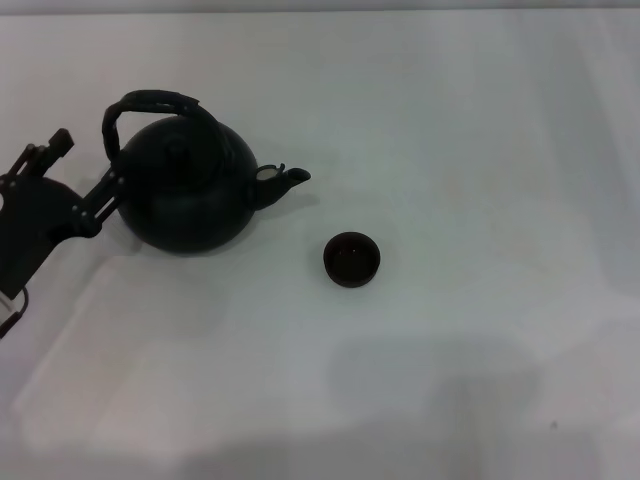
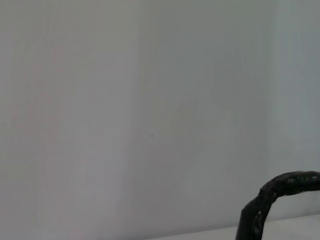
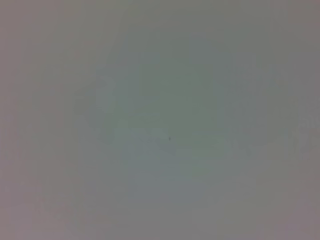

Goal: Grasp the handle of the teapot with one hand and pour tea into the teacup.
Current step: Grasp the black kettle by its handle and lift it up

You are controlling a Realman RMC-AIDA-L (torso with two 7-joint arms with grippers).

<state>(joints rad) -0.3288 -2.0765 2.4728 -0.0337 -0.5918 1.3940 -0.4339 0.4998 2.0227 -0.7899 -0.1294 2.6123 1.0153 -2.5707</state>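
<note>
- Teapot (image 1: 185,195) status: it is seated upright on the white tabletop (image 1: 450,120), left of centre in the head view, with its short spout (image 1: 285,182) directed toward the robot's right. No lift and no tilt are evident.
- Teacup (image 1: 352,259) status: it is positioned on the tabletop to the right of the teapot and slightly nearer the robot, apart from the spout. Whether liquid is inside cannot be determined; the interior is shown only as dark.
- Left gripper (image 1: 85,175): it is located at the left edge of the head view, just beside the teapot's left flank and below the handle (image 1: 150,105). Its fingers (image 1: 105,190) are spread, one reaching the teapot's side and one well back from it; nothing is held. In the left wrist view only a section of the handle's arch is shown against a pale background.
- Right gripper: it is not visible in any view; a blank surface alone is shown by the right wrist view.
- Progress judgement: the task is assessed as at the approach stage. The handle has not been grasped; grasping, lifting, carrying to the teacup and pouring remain.
- Materials and shapes: the teapot body is round, bulbous and matte black. The handle is a dark, rough-textured arched bail, flattened at its crown. The teacup is a small, handleless, dark bowl form. The tabletop is smooth and plain.
</note>
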